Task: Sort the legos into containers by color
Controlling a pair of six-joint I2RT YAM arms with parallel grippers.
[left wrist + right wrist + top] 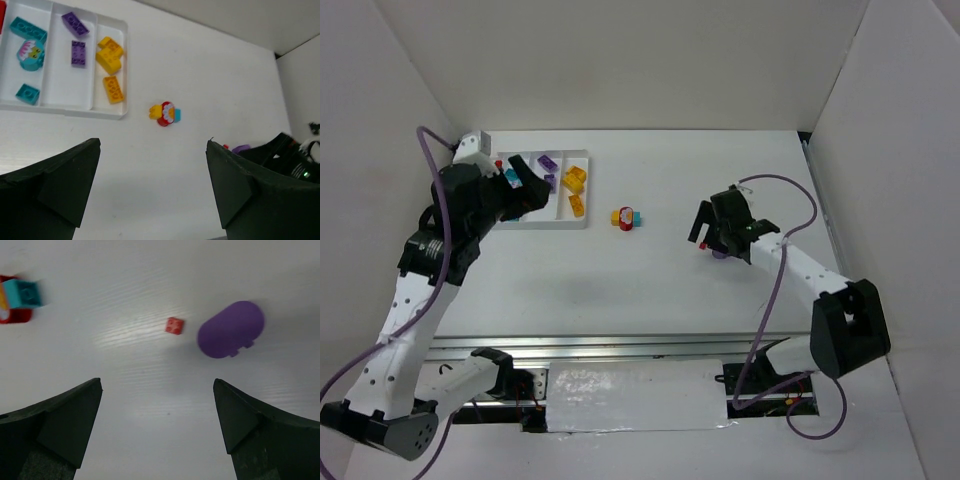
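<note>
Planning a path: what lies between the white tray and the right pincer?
A red, yellow and teal plastic brick cluster sits there, as the top view shows.

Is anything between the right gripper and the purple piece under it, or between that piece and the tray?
Nothing visible lies between the right gripper, jaws open, and the purple piece. A small red brick lies beside it, apart. Toward the tray, a multicoloured cluster sits roughly in line.

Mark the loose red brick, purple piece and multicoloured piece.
red brick [174, 325]: right wrist view, studded top.
purple piece [231, 329]: right wrist view, flat middle.
multicoloured piece [166, 114]: left wrist view, red centre.
</note>
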